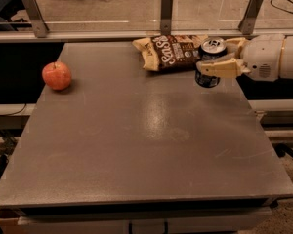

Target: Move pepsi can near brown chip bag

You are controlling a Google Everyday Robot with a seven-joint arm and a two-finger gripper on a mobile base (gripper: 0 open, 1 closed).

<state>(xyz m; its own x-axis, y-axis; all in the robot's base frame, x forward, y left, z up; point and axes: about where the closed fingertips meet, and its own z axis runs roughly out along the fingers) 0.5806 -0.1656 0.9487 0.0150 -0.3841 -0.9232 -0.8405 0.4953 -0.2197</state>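
Note:
The pepsi can [208,79], dark blue with a silver top, is upright at the table's far right, held by my gripper [216,62]. The gripper reaches in from the right, its cream fingers [219,68] shut around the can's upper half. The can looks clearly above the table. The brown chip bag [172,51], dark brown with white lettering and tan edges, lies flat at the far edge just left of the can, almost touching it.
A red apple [56,75] sits at the far left of the grey table [146,140]. A rail with metal posts [166,13] runs behind the table. The white arm body [276,57] hangs over the table's right edge.

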